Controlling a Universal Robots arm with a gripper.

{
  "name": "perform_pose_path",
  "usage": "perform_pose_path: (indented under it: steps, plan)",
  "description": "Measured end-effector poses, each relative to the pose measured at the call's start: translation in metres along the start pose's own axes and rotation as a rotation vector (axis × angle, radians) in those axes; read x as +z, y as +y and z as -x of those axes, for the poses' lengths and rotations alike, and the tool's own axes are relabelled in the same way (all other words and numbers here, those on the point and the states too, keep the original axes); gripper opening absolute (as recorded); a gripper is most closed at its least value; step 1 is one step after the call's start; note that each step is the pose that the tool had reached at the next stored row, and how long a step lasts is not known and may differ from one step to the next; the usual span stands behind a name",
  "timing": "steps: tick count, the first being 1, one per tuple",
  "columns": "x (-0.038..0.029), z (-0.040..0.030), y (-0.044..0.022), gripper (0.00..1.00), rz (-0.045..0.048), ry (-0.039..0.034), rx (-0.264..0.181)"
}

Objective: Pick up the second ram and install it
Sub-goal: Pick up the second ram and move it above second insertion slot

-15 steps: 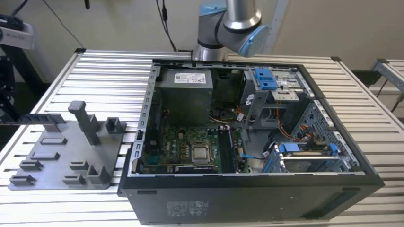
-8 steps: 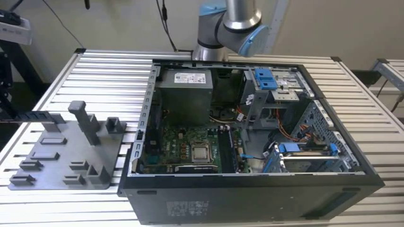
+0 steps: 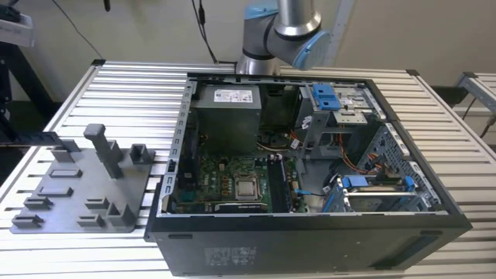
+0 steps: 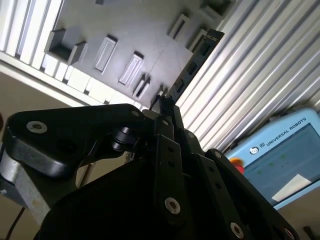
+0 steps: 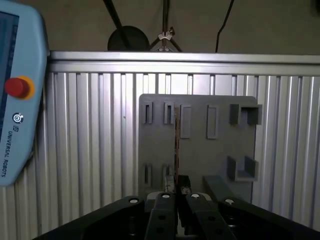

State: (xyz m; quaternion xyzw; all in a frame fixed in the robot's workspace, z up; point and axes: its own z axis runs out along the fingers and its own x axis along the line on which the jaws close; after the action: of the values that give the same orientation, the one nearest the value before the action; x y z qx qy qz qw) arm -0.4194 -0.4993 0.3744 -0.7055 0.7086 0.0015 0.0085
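The second ram point(image 5: 176, 142) is a thin dark strip seen edge-on, sticking out from between my fingers; in the second wrist view the second ram point(image 4: 195, 62) shows its dark chips along one face. My gripper point(image 5: 176, 189) is shut on its near end, and the gripper point(image 4: 164, 102) holds it clear above the grey fixture plate point(image 5: 200, 150). The stick hangs over the plate's narrow slots. The open computer case point(image 3: 310, 174) with its green motherboard point(image 3: 232, 186) stands on the table, at the exterior view's right of the plate point(image 3: 78, 186).
A blue teach pendant point(image 5: 20, 100) with a red button lies on the ribbed table point(image 5: 90, 150) beside the plate. Grey blocks and a tall post point(image 3: 104, 148) rise from the plate. The arm's base and shoulder stand behind the case.
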Motion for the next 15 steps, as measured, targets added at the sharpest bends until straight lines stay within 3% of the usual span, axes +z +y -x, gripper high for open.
perform_pose_path:
  steps: [15]
  plan:
    - [-0.0257,0.0004,-0.0002,0.14,0.0001,0.0,0.0]
